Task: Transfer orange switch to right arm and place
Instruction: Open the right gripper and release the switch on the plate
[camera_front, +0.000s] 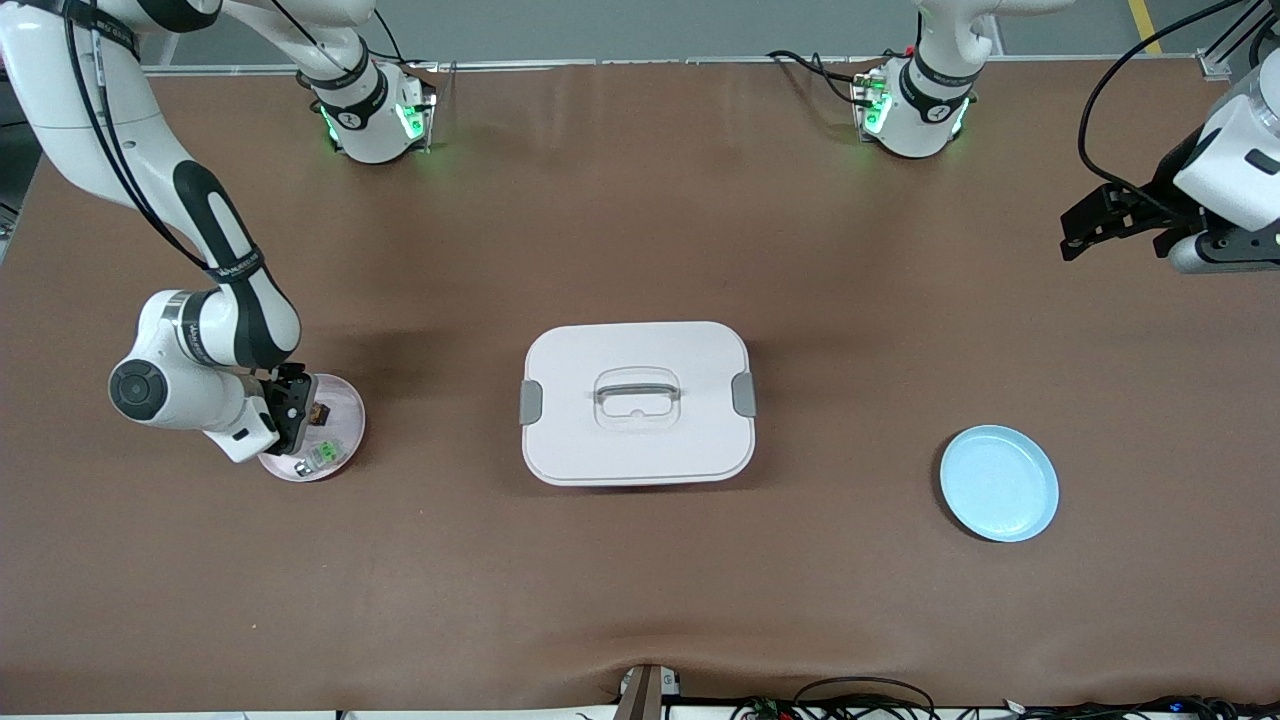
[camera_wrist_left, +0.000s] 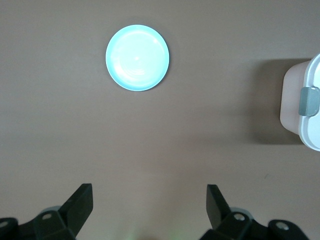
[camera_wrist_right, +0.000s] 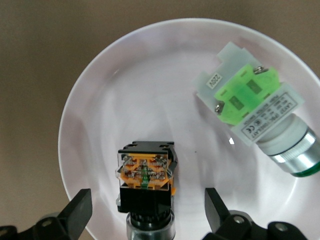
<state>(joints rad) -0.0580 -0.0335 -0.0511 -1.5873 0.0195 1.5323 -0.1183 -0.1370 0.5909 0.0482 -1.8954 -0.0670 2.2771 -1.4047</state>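
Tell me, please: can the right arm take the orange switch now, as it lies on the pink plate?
Probably yes. The right gripper hangs open right over the pink plate, its fingers either side of the orange switch. The green switch lies apart, so nothing blocks it.

Under my right pincer: shallow round pale pink plate, at the right arm's end of the brown table. On that plate, a pale silver-and-green switch lies on its side, white block with a green face and a silver collar, apart from my fingers. Mid-table, well apart from my pincers: white rounded-rectangle lidded box, grey side clips, grey handle on top. Below my left pincer, round light blue plate, near the box.
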